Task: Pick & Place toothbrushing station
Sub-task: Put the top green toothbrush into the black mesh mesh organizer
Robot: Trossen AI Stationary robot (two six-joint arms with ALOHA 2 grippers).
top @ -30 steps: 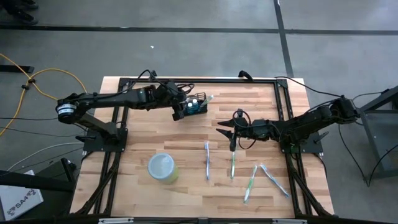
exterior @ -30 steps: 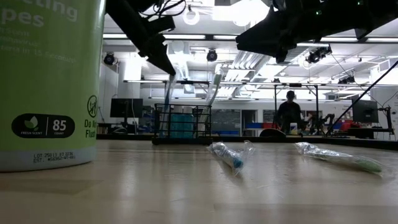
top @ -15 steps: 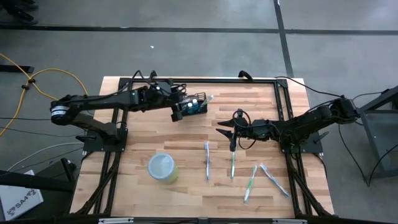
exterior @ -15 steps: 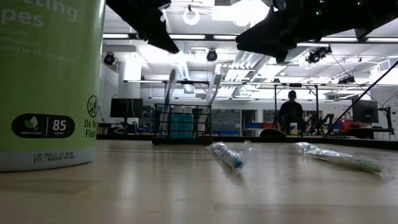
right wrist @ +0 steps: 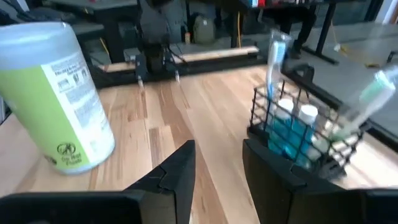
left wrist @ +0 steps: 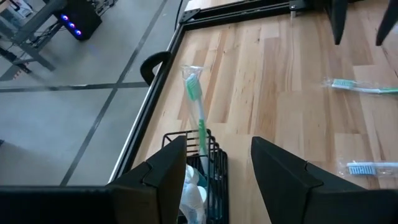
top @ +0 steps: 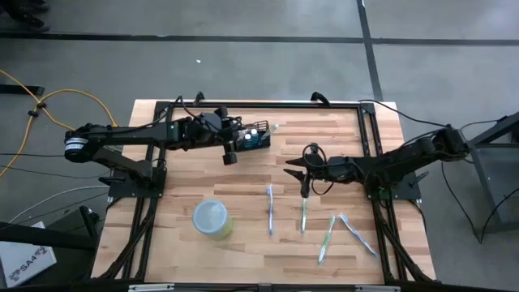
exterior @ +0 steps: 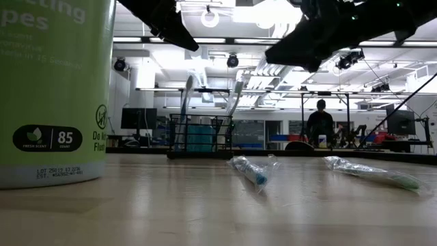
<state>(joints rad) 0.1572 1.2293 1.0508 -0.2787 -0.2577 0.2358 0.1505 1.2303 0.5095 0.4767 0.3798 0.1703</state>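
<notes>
Toward the near edge of the tabletop point(top: 178, 182) stands a yellow-green wipes canister point(top: 212, 218) with a pale lid, well apart from everything else. Right of it lie four toothbrushes in clear wrappers: a blue-tipped one point(top: 270, 209), a green one point(top: 303, 215) beside it, another green one point(top: 326, 238) closer to the edge, and a pale one point(top: 357, 234) angled off toward the right. None of them lies between the left arm and the mesh holder.

At the far side, left of centre, sits the toothbrushing station point(top: 255, 138), a small black wire-mesh box with blue items inside and two wrapped brushes standing up out of it, one blue point(right wrist: 275, 57) and one green point(left wrist: 199, 113). The left gripper point(top: 229, 154) hangs just beside it on the near-left side, above the wood, fingers spread and holding nothing; from its own wrist camera the holder shows between and just ahead of the two dark fingers point(left wrist: 163, 172). The right gripper point(top: 302, 172) hovers mid-table over the loose brushes, fingers parted and empty, with the station well off ahead of it.

Light butcher-block planks make up the surface, framed by black rails. Beyond it is grey concrete floor with a yellow cable point(top: 40, 101), and a person point(exterior: 319, 125) stands far back in the lit workshop.
</notes>
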